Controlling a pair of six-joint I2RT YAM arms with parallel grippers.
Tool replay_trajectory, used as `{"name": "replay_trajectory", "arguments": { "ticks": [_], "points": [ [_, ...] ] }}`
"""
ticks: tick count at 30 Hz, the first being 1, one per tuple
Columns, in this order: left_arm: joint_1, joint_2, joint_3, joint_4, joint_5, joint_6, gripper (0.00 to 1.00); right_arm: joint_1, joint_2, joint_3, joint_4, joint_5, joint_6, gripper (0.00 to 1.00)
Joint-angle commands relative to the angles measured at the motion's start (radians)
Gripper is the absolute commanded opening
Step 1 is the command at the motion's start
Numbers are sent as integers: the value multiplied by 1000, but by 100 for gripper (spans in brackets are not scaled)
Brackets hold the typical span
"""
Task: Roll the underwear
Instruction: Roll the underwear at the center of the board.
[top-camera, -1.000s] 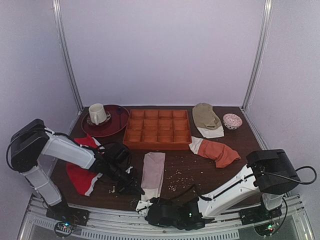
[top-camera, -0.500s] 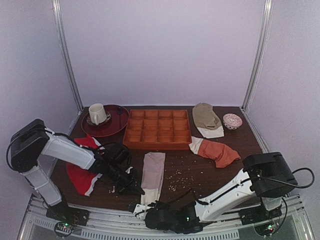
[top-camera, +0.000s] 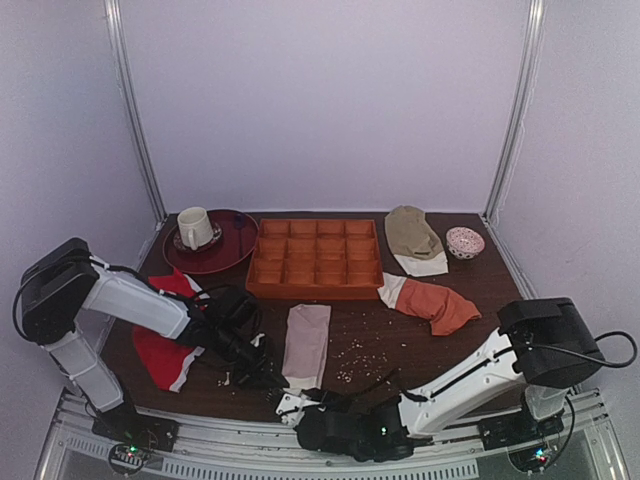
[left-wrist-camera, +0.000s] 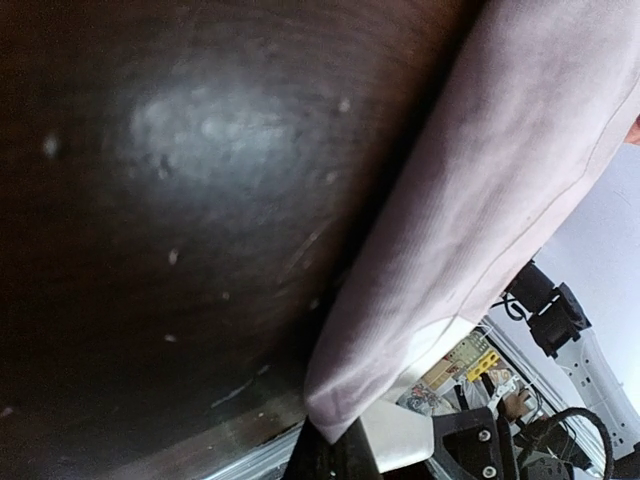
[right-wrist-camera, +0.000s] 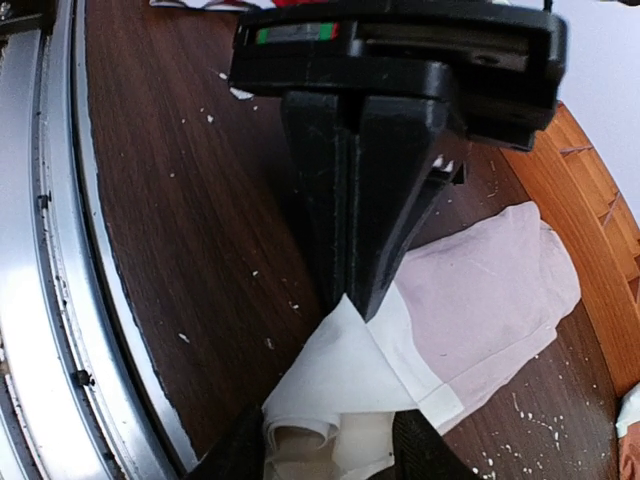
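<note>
Your underwear (top-camera: 306, 343) lies as a folded pinkish strip on the table (top-camera: 470, 340), a little left of the middle. Its long axis runs from the near edge toward the far edge. The white waistband (right-wrist-camera: 330, 380) is the end closest to the near edge — likely where the roll should start, turning away from the arm bases. Your right gripper (right-wrist-camera: 330, 455) sits at that very end, fingers apart on either side of the waistband, which curls up between them; you cannot tell whether they squeeze it. Your left gripper (right-wrist-camera: 352, 300) comes in from the strip's left side, fingers pressed together, its tip touching the waistband's corner. Both are at the cloth — the right one sits on the rolling line.
</note>
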Motion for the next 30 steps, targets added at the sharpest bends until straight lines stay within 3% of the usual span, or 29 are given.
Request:
{"name": "replay_trajectory", "arguments": {
  "ticks": [1,11,30],
  "points": [
    [17,-17,-11,57,30,-26,0,17,-99,-44,8,69,10,45],
    [30,-10,-11,59,36,-29,0,32,-141,-96,29,45,-5,52],
    [34,-9,-14,59,37,-30,0,15,46,33,55,-18,57,55]
  ]
}}
